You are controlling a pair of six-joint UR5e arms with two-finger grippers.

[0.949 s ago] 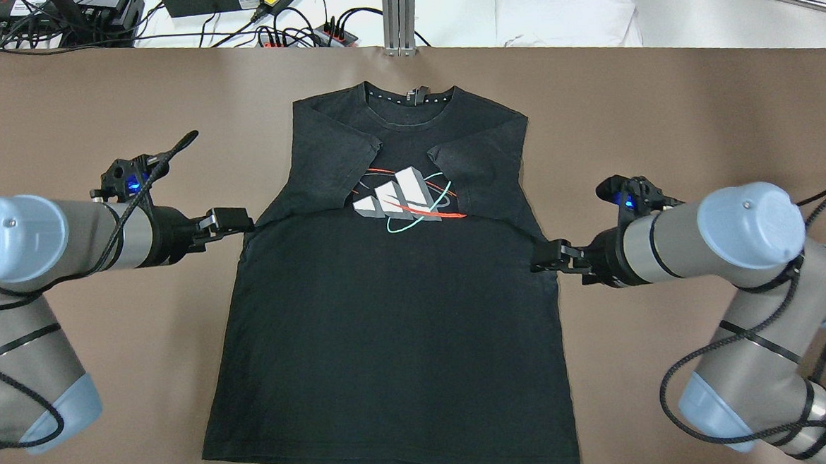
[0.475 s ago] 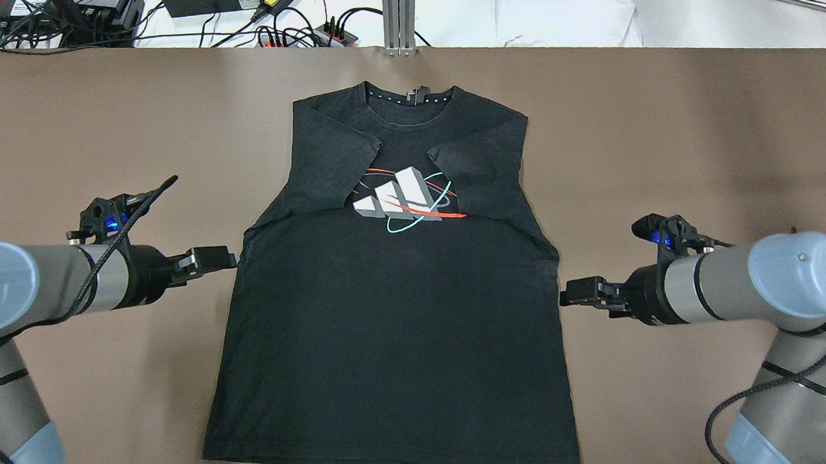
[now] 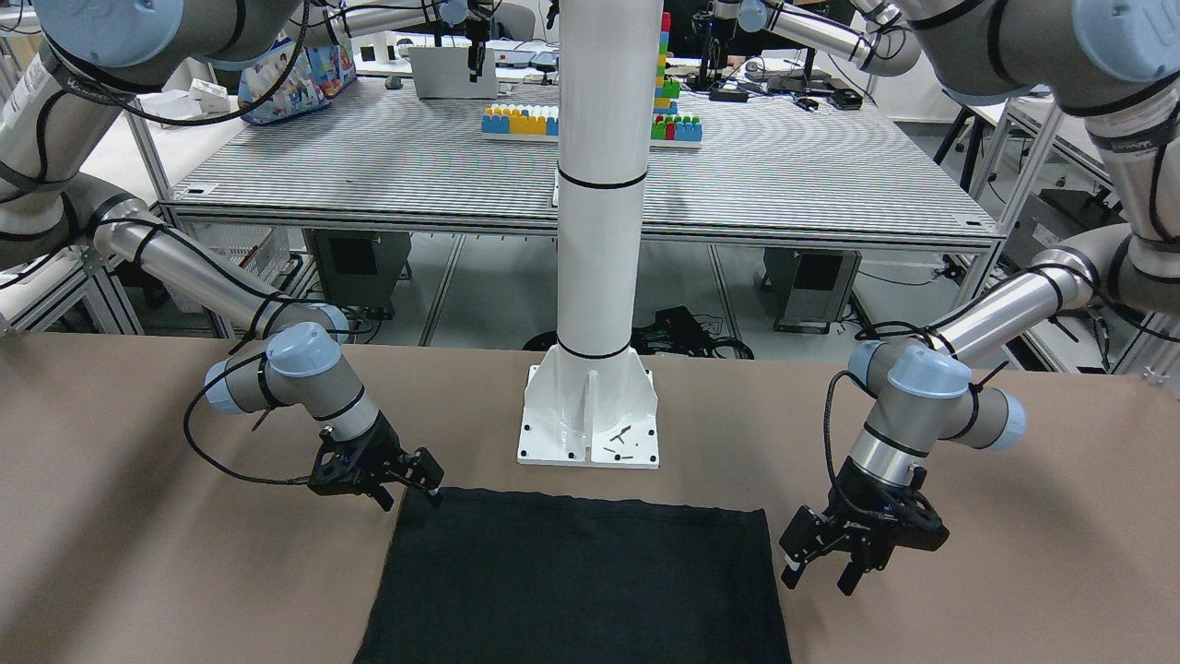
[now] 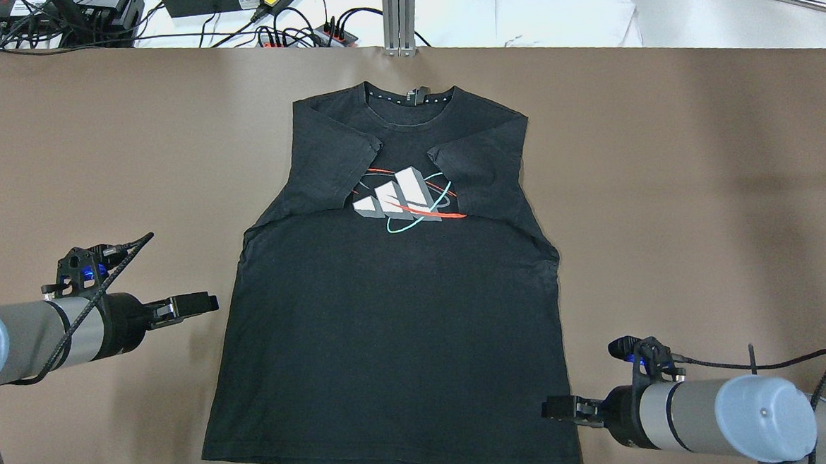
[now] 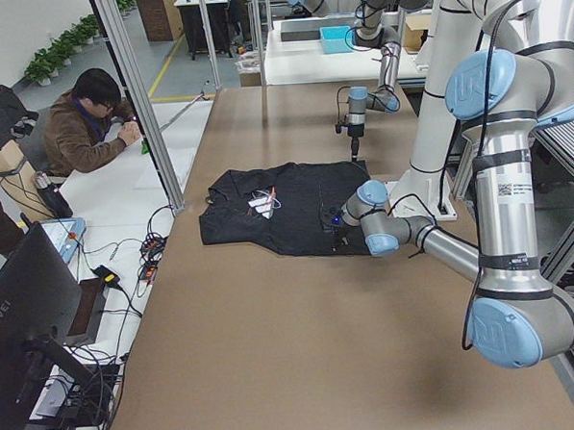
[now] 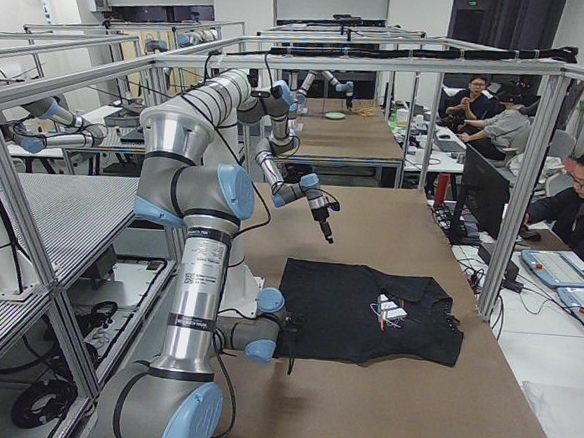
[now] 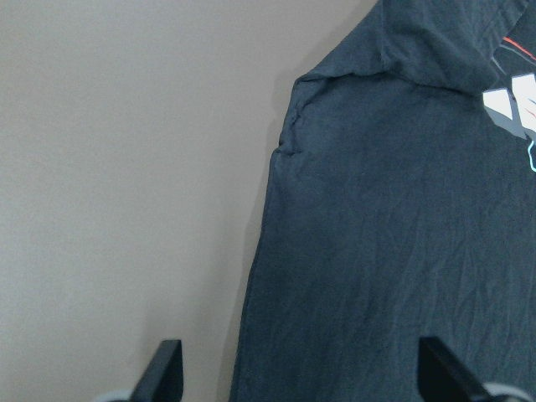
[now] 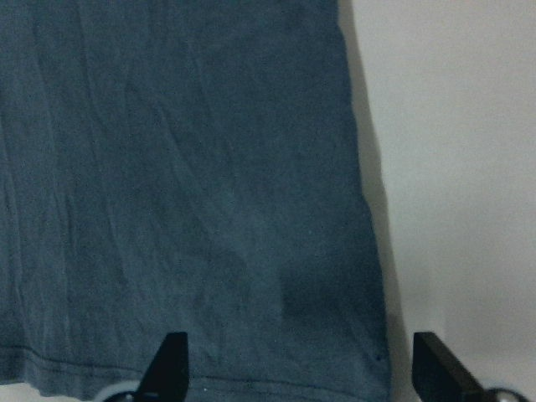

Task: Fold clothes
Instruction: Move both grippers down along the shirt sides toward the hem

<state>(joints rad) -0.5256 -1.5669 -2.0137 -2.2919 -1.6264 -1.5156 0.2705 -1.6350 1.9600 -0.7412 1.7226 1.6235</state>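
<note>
Left end effector is released: fingers spread wide, nothing between them. It sits on the robot-left side of the white pillar base, further out from the base than the right one, over bare counter just beside the T-shirt side edge. Overhead view shows a strip of counter between the tip and the fabric. Right end effector is also released and empty, on the robot-right side of the base and closer to it, at the hem corner of the T-shirt. Its wrist view has the side edge and hem running between the two fingers. Can't tell whether a fingertip touches the cloth. The black T-shirt lies flat on the counter directly in front of the pillar base, with hem nearest the base, a narrow gap of counter between them, and collar at the far end. Front faces up, and both sleeves are folded inward over the chest, partly covering the print of white-grey bars with red and teal loops.
</note>
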